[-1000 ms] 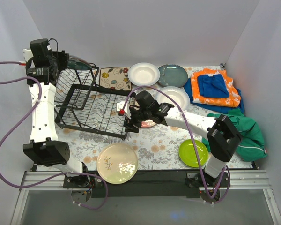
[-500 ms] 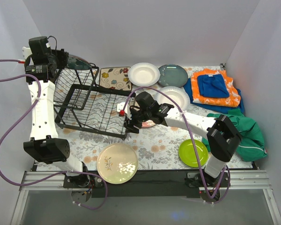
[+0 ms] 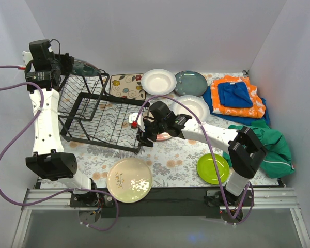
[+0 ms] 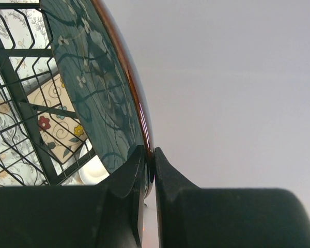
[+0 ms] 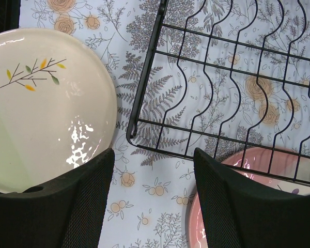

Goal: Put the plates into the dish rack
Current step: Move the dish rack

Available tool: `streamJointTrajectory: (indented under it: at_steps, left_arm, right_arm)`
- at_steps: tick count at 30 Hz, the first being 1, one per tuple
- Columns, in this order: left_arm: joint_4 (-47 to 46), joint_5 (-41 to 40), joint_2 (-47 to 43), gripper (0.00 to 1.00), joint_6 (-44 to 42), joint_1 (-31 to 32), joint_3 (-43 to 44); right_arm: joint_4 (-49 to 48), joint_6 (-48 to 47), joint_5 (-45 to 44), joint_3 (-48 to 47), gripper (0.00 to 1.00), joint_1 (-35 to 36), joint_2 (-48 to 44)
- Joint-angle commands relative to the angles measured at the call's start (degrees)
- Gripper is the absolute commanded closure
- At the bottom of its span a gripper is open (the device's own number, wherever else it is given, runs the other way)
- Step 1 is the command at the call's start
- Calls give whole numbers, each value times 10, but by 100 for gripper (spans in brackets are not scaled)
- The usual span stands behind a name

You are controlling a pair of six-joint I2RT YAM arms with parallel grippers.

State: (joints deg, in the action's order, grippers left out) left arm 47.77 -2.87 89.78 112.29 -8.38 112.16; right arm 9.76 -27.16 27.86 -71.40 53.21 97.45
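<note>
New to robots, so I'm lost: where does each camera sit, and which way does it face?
Top external: above, behind left arm and right arm, looking down at the table.
Left wrist: held high, looking along the left gripper, shut on a dark plate.
Right wrist: looking down past the open right gripper at a cream plate.
All three show the dish rack.
</note>
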Motion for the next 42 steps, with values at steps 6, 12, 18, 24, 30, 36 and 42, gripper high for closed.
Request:
streamJointTrajectory:
  at_steps: [6, 12, 18, 24, 30, 36, 42]
  left_arm:
    - [-99, 28, -39, 100, 266, 1, 53]
    - [-107, 45, -37, 100, 262, 1, 68]
    - [-88, 41, -25, 100, 255, 0, 107]
    - [-87, 36, -38, 100, 259, 1, 101]
    - [-78, 37, -49, 100, 263, 0, 103]
    - [-73, 36, -68, 100, 264, 1, 90]
    - [-66, 17, -78, 100, 266, 0, 83]
  right_arm:
    - [-11, 4, 13, -1, 32, -3, -18]
    - [-11, 4, 12, -1, 32, -3, -16]
    - [-11, 5, 11, -1, 32, -3, -16]
    - [-11, 4, 11, -1, 32, -4, -16]
    - [-11, 4, 11, -1, 32, -3, -14]
    - [-11, 4, 12, -1, 32, -4, -12]
    - [-10, 4, 11, -1, 32, -3, -13]
